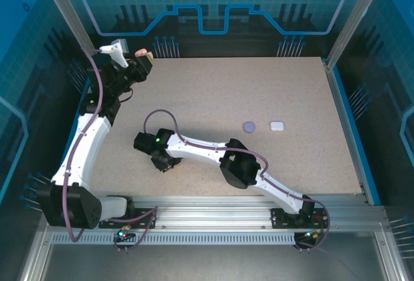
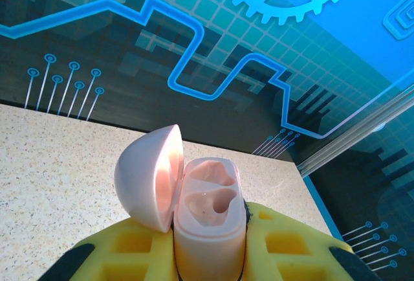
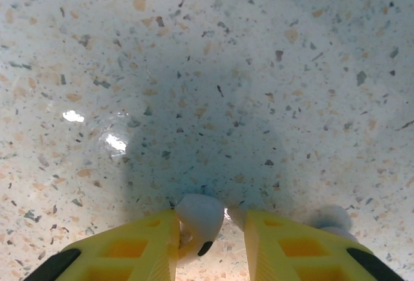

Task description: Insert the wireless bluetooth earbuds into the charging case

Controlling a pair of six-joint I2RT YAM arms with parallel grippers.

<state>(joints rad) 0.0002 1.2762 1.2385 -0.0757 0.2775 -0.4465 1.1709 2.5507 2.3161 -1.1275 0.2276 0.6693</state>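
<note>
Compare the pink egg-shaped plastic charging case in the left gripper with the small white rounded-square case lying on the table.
The pink case has its lid hinged open; the white case looks shut. The pink case sits clamped in the left gripper; the white case lies loose on the table. Both are small, smooth and rounded.

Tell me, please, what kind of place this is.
Probably an enclosed robot test cell in a lab: left arm and right arm bolted to a rail, a speckled table, aluminium frame posts, walls printed with blue circuit patterns.
</note>
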